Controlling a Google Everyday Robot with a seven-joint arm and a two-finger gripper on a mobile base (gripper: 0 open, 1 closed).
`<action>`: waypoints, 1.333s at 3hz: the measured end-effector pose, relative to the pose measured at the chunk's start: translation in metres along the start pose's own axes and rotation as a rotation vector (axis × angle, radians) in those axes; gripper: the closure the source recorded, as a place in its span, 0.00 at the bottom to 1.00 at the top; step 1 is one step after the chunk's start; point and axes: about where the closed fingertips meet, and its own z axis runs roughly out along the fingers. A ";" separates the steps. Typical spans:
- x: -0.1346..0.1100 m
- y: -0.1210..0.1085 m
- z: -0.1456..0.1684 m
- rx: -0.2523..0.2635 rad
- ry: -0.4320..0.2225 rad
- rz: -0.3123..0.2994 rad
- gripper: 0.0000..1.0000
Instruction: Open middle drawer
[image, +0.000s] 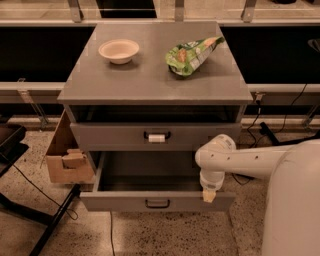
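The gripper (208, 195) sits at the top edge of the middle drawer (120, 201) front, near its right end; whether it is open or closed I cannot tell. The drawer stands well out beneath the tagged drawer (115, 135). Any pull from here should probably run straight outward, since this off-centre hold could skew it.

One high, near camera faces the cabinet (150, 75), jaws lower right.
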 end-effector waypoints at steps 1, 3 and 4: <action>0.000 0.000 0.000 0.000 0.000 0.000 1.00; 0.010 0.020 -0.002 -0.005 0.012 0.019 1.00; 0.012 0.024 -0.006 0.019 0.000 0.029 1.00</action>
